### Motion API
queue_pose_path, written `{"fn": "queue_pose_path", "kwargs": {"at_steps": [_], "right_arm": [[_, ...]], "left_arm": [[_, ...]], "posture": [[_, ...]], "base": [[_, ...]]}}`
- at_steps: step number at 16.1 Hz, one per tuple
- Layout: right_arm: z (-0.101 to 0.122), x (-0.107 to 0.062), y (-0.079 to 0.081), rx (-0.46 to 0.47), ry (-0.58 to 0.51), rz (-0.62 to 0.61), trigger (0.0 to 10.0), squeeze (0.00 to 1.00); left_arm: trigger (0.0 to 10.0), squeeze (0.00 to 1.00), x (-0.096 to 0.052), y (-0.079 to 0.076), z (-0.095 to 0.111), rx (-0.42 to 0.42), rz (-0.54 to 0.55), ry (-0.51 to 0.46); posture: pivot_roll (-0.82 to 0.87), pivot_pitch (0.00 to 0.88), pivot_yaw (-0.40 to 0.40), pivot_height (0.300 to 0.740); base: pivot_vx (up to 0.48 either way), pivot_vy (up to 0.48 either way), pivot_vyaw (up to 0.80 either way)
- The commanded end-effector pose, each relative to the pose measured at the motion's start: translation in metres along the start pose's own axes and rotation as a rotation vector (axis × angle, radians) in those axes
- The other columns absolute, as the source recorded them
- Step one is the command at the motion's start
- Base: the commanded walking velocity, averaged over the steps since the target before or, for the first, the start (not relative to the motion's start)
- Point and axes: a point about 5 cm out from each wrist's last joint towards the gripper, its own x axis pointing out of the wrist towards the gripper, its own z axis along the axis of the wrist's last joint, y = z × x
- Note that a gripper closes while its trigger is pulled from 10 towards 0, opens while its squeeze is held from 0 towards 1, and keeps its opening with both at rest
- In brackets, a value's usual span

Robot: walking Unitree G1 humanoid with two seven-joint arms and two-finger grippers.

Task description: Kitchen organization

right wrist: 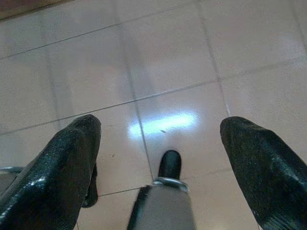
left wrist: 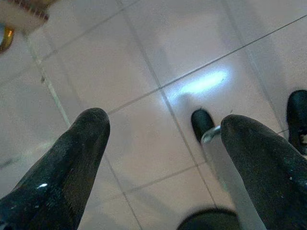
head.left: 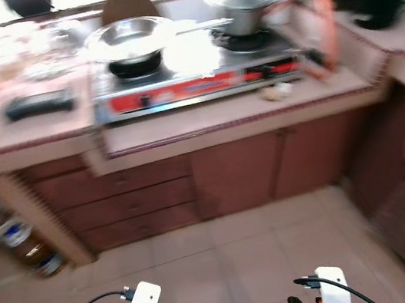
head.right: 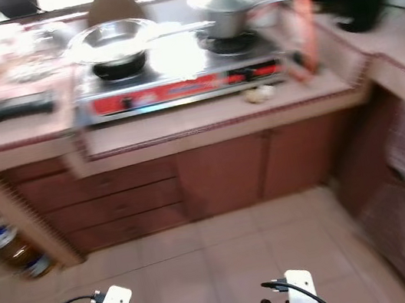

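A two-burner gas stove (head.left: pixel 199 82) sits on the pink tiled counter (head.left: pixel 235 115) ahead of me. A steel wok (head.left: pixel 129 39) rests on its left burner and a lidded steel pot (head.left: pixel 248 4) on the right one. A black flat object (head.left: pixel 39 105) lies on the counter to the left, and a small pale lump (head.left: pixel 278 92) in front of the stove. Both arms hang low over the floor. My left gripper (left wrist: pixel 163 139) is open with nothing between its fingers. My right gripper (right wrist: pixel 160 143) is open too, above bare tiles.
An orange gas hose loops at the stove's right side. Brown cabinet doors and drawers (head.left: pixel 192 184) run under the counter. Bottles and jars (head.left: pixel 23 243) stand on the floor at the left. A side counter (head.left: pixel 404 55) juts out on the right. Beige floor tiles (head.left: pixel 230 271) lie between me and the cabinets.
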Motion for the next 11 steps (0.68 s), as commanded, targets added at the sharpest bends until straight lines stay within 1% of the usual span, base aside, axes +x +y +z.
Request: {"fn": "queue_pose_path", "kwargs": {"at_steps": [1, 3, 4, 5, 11], "right_arm": [[-0.0030, -0.0010, -0.0020, -0.002, 0.006, -0.007, 10.0, 0.00], [-0.0048, -0.0013, -0.0015, -0.005, 0.010, -0.008, 10.0, 0.00], [-0.0052, -0.0014, -0.0016, 0.004, 0.010, -0.010, 10.0, 0.00], [-0.0054, -0.0015, -0.0018, 0.022, 0.006, -0.015, 10.0, 0.00], [-0.0066, -0.0016, -0.0017, 0.014, 0.012, -0.018, 10.0, 0.00]], "left_arm": [[10.0, 0.00, -0.0001, -0.0005, -0.0033, 0.005, 0.000, 0.012], [10.0, 0.00, -0.0001, -0.0005, -0.0043, 0.006, 0.001, 0.015], [10.0, 0.00, -0.0001, -0.0005, -0.0046, 0.002, 0.003, 0.016], [10.0, 0.00, -0.0001, -0.0004, -0.0048, -0.003, 0.005, 0.017], [10.0, 0.00, -0.0006, 0.0014, -0.0100, -0.016, 0.012, 0.023]], "posture": [[0.10, 0.000, -0.006, 0.740], [0.10, 0.000, -0.007, 0.740], [0.10, 0.000, -0.007, 0.740], [0.10, 0.000, -0.007, 0.740], [0.10, 0.000, -0.014, 0.740]], "base": [[0.000, 0.000, 0.79], [0.000, 0.000, 0.79], [0.000, 0.000, 0.51], [0.000, 0.000, 0.00], [0.000, 0.000, 0.00]]}}
